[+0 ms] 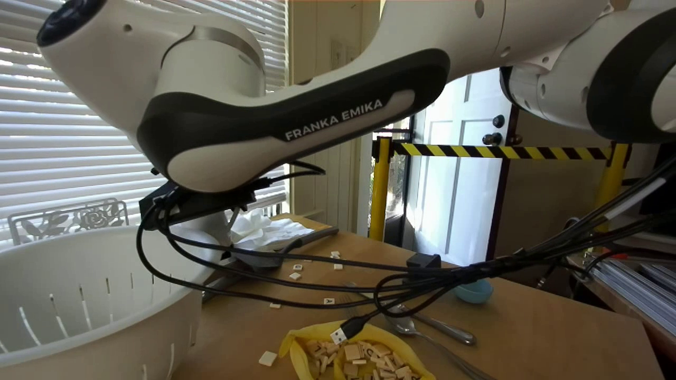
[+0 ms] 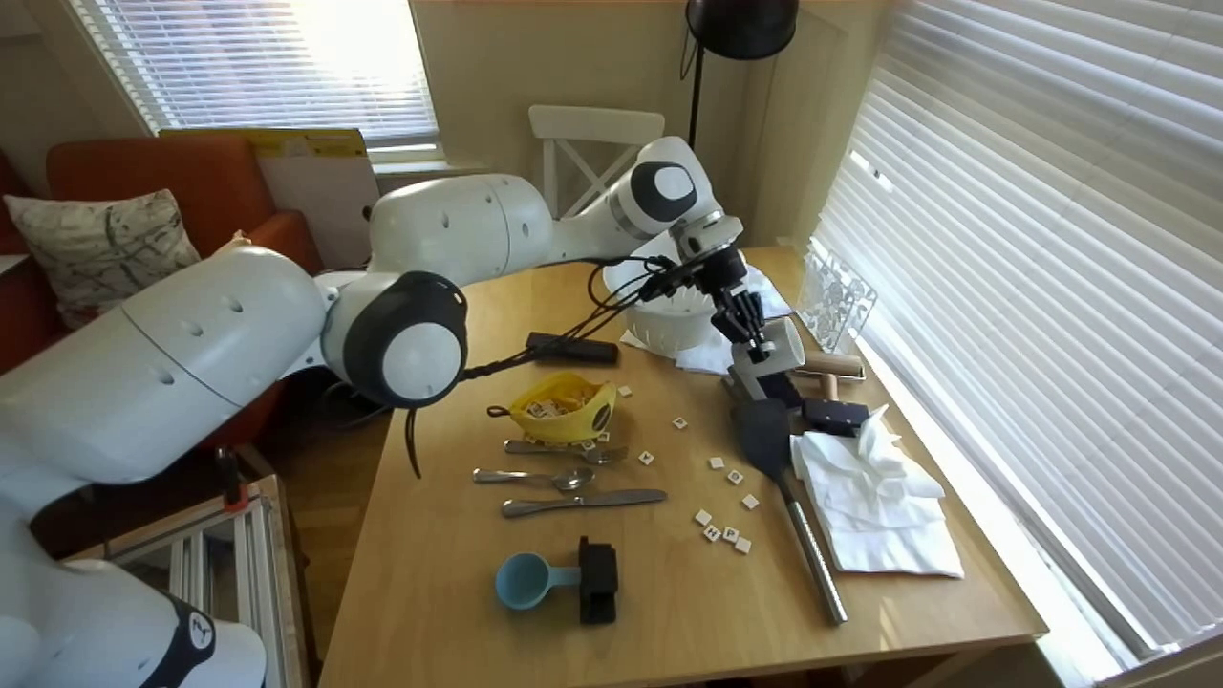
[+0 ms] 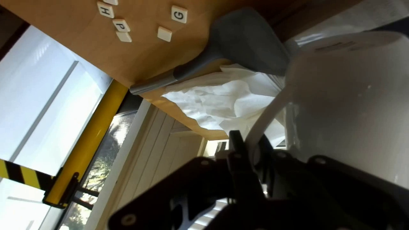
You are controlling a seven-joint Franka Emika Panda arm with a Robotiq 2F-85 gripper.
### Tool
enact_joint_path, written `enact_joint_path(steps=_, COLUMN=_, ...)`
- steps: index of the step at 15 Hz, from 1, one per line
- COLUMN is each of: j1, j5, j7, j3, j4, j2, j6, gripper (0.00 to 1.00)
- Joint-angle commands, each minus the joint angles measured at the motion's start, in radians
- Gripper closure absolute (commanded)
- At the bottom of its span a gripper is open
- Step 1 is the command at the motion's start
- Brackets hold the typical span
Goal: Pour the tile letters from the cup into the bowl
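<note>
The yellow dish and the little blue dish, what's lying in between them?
In an exterior view: a fork with tile letters beside it, then a spoon and a knife.

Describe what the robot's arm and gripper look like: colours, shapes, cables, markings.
The arm has rounded white segments with black covers and a metallic grey band; white lettering reads FRANKA EMIKA. Bundled black cables hang beneath it, one ending in a USB plug. The gripper is black, with jointed, angular linkages.

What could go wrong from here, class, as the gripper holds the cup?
The gripper holds the cup by its handle, so it might twist or slip.
It hangs well away from the bowl, so tipping now could spill onto the table, where loose tiles lie.
Cables appear to loop near the bowl and might snag it.
</note>
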Motion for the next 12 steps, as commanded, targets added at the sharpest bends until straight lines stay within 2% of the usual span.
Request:
enact_joint_path(steps=1, j1=0.016, j5=0.004, j7=0.144, j3=-0.061, j4=0.038, j2=0.035, j6=0.066, gripper=0.97)
enact_joint_path(steps=7, j1=0.035, j5=0.013, j7=0.329, j3=-0.09, j4=0.038, j2=0.038, j6=-0.024, gripper=0.97)
enact_joint_path(steps=12, j1=0.051, j5=0.018, j7=0.488, j3=-0.094, j4=0.032, j2=0.033, j6=-0.256, gripper=0.97)
